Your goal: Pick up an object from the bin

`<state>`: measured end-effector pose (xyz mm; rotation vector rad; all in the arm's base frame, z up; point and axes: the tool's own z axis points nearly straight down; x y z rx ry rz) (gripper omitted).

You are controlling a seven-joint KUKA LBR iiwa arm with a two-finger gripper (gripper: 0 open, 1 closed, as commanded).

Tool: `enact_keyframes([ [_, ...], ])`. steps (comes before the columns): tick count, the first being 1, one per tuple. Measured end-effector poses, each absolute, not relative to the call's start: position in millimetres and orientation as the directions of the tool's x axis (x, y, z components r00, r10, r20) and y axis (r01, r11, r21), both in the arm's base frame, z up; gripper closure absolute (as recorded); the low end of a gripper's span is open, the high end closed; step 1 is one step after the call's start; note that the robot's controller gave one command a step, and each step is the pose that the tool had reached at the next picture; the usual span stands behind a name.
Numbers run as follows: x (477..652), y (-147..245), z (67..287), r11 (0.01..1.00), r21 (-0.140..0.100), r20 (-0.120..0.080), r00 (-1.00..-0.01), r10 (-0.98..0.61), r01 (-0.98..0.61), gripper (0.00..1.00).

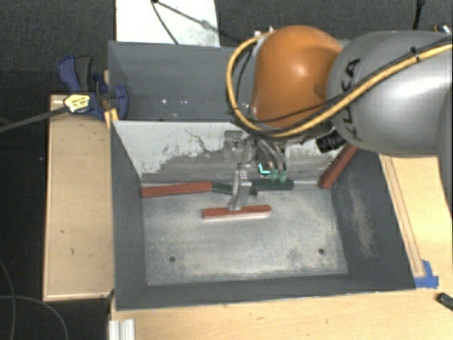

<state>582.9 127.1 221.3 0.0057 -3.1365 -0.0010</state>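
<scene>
**Tool down at the middle stick, bare floor on the near side**

The tool (239, 200) stood over the middle of the bin (127, 246). Its tip was down at the near stick (237, 213), a red-brown one lying flat on the floor and running left to right. Whether the tool was apart or together could not be told, nor whether it clamped that stick. The arm (396, 98) came in from the right, and its orange cover (294, 69) hung above the far wall.

The near half of the floor lay bare from the left wall across to the right wall. That gave open room on the near side of the near stick and off both its ends. The far side was tighter. The left stick (177, 188) lay along the foot of the far wall, with its right end near the tool. Two green bars (277, 183) lay just beyond the tool, partly hidden by it, and one reached out to the right. The right stick (336, 168) leaned tilted in the far right corner against the sloping wall, well apart from the tool.

Counted, there were three red-brown sticks and two green bars.
</scene>
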Motion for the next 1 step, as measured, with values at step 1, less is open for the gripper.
enact_keyframes([
  [1,564.9,75.7,66.7,0.975,0.0,0.004,-0.975,-0.224,-0.224,0.0],
])
